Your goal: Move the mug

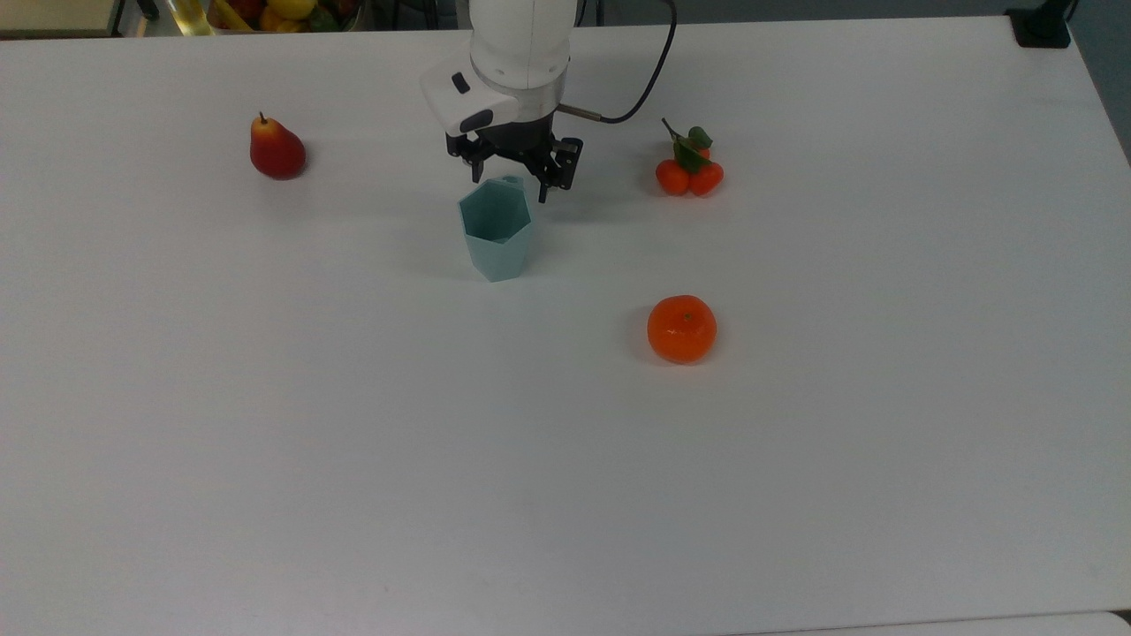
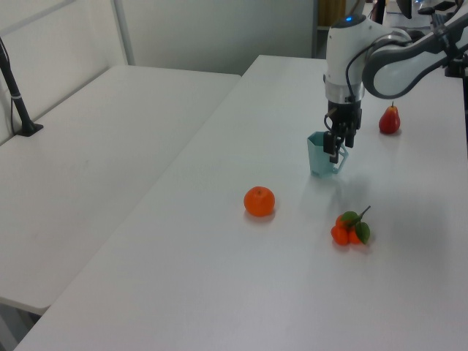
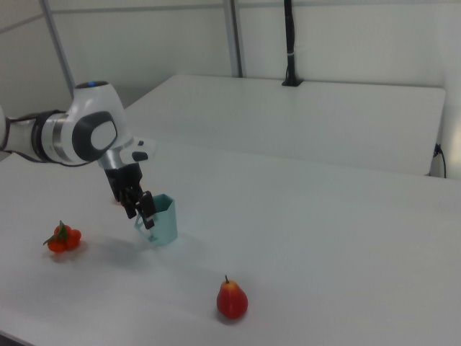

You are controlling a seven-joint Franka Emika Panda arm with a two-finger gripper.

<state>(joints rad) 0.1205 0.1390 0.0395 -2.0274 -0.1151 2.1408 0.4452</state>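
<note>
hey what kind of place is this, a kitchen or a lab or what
Most likely a robotics lab, not a kitchen. A robot arm works at bare white tables pushed together, and the mug, pear and orange are spaced out like test props.

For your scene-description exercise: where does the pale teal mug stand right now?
In the top view the mug stands upright on the white table, just below the gripper, between the pear and the orange.

White tables [image 2: 110, 139], pale wall panels [image 3: 144, 43]
</note>
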